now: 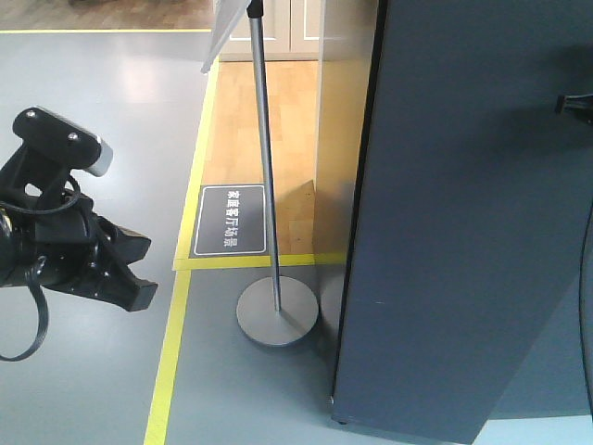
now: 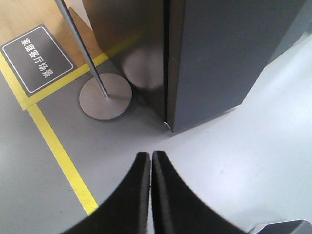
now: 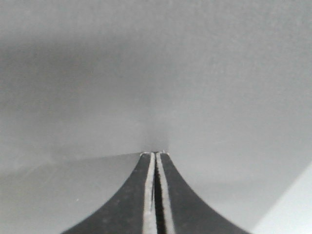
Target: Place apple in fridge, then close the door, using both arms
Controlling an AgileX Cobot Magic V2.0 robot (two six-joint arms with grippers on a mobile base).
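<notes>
The fridge stands at the right with its dark grey door still ajar, swung out from the body. The apple is out of view. My left gripper is shut and empty. It hangs over the grey floor short of the fridge's lower corner, and it shows at the left of the front view. My right gripper is shut and empty, with its tips against a plain grey surface. A black part of the right arm pokes in at the door's face.
A sign stand with a metal pole and round base stands just left of the fridge. Yellow floor tape and a dark floor sign lie nearby. Wooden flooring lies behind.
</notes>
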